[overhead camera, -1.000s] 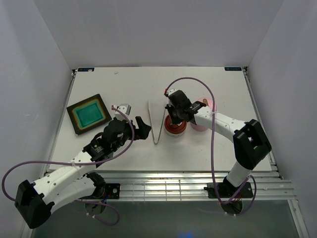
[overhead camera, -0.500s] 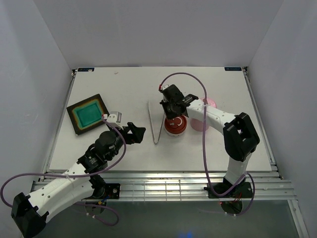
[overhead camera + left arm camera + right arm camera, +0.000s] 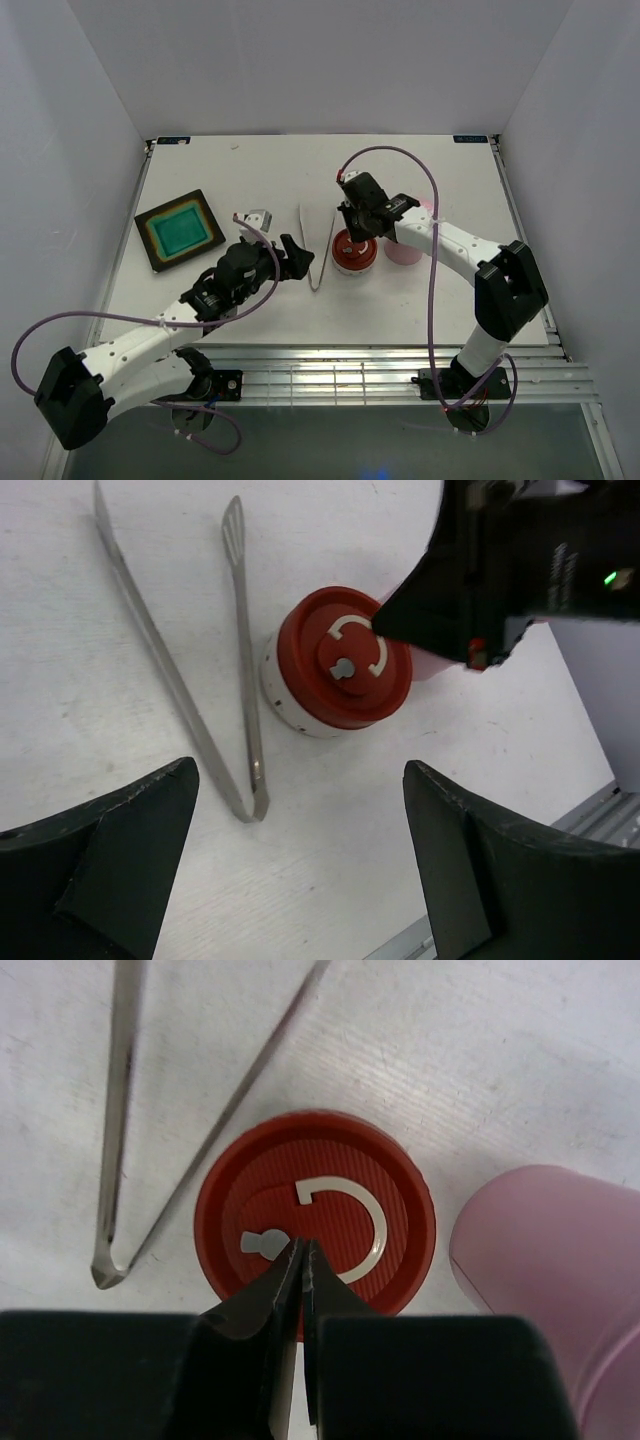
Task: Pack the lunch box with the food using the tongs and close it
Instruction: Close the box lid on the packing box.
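So since half a second back the left arm (image 3: 150, 345) has swung in toward the tongs (image 3: 308, 248) again, and the right arm (image 3: 450, 245) has nudged a touch rightward over the red lid.

Count on the white surface (image 3: 250, 170): one pair of tongs, one white pot with a red lid (image 3: 354, 260), one pink container (image 3: 408, 250), one black tray (image 3: 145, 228). Two arms.

The tongs lie flat, just left of the red-lidded pot, joined tip toward the near edge and the two thin arms splaying away. Nothing's holding them.

The left jaws are spread wide and released. They hang well above the surface, and in the wrist view the tongs' joined tip (image 3: 250, 805) sits between them.

The right jaws are clenched tight together, tips over the lid (image 3: 320, 1150) near its white ring. They're not pinching the ring, but honestly can't tell if they're resting there or not.

Containers: the pot's lid is on, so its contents are hidden. The pink container (image 3: 545, 1260) stands just right of it, and I can't make out its inside either. The tray sits well off to the left, with its teal inside showing.
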Tool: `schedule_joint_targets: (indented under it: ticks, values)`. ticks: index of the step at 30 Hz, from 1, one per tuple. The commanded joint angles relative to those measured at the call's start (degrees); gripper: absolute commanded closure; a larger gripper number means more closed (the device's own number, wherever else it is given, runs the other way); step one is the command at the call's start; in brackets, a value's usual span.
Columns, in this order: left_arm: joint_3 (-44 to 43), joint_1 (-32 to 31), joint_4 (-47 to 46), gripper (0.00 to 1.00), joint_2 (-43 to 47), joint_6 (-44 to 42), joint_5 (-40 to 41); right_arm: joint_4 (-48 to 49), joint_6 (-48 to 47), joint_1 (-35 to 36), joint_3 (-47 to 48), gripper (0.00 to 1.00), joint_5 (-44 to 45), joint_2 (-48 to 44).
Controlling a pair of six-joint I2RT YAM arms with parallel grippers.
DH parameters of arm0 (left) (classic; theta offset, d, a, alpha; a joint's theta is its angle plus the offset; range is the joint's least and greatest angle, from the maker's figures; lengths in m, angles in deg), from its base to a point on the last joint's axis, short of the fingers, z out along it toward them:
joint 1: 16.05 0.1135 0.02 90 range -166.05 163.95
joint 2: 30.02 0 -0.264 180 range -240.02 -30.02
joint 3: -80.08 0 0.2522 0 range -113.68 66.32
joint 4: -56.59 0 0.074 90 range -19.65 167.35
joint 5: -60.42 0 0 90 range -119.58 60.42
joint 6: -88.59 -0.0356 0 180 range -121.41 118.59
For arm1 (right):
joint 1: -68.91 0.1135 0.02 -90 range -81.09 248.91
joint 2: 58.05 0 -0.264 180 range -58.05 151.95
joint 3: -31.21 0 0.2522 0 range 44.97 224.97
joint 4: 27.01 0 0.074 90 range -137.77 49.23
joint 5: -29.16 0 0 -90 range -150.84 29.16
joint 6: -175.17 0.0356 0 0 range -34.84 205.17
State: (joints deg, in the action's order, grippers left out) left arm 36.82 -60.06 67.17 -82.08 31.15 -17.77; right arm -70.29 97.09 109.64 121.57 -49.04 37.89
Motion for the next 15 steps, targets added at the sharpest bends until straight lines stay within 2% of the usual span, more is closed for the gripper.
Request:
schedule_joint_targets:
  ticks: [1, 4, 5, 6, 9, 13, 15]
  values:
    - [-7.1, -0.2, -2.9, 0.08, -7.8, 3.6, -7.0, 3.1, 1.3, -0.5, -3.2, 0.92, -0.5, 1.3]
    - [-12.0, 0.2, -3.5, 0.18, -15.9, 4.5, -12.4, 3.2, 1.8, -0.7, -4.1, 0.92, -1.8, 3.5]
    - [-13.3, 0.5, -3.4, 0.24, -17.8, 4.7, -14.9, 3.5, 1.8, -0.7, -4.6, 0.92, -2.1, 3.5]
    - [-14.6, 0.7, -3.0, 0.42, -19.6, 4.7, -17.8, 4.5, 1.7, -0.7, -5.1, 0.92, -2.1, 2.7]
    - [-18.8, 1.4, -1.7, 0.7, -24.3, 4.1, -19.6, 4.6, 1.4, -1.3, -5.5, 0.92, -1.8, 0.2]
    - [-19.4, 3.4, -2.9, 0.82, -26.3, 4.2, -20.1, 3.8, 0.8, -1.8, -4.4, 0.92, -1.6, -3.9]
    - [-19.2, 4.1, -5.5, 0.83, -28.0, 3.7, -21.7, 3.1, 0.9, -2.1, -4.0, 0.92, -0.9, -6.4]
